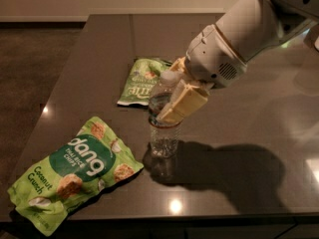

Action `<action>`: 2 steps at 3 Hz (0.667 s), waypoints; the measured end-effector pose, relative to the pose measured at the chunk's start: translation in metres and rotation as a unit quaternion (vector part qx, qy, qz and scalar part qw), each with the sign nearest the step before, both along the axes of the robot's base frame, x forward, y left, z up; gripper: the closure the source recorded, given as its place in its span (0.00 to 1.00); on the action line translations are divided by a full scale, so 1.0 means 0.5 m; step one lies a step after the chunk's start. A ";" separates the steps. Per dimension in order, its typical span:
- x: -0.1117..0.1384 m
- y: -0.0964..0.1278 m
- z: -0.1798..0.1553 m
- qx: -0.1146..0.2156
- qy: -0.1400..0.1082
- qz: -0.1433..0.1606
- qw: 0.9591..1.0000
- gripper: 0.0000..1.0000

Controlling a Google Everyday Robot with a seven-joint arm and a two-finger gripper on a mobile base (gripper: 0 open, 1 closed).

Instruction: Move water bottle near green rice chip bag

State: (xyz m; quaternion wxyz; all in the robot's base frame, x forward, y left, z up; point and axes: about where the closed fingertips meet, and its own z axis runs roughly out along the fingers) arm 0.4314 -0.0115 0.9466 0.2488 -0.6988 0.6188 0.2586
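When pinching the bottle (163, 141) high up with the hand (167, 112), at two o'clock of the chip bag (75, 178), squeeze gently: likely light, thin-walled, slippery.

dark table (99, 49) | duller green bag (141, 83) lying flat (pale lettering)
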 end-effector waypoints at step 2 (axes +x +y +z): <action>-0.004 0.008 -0.004 -0.002 0.001 0.004 1.000 0.12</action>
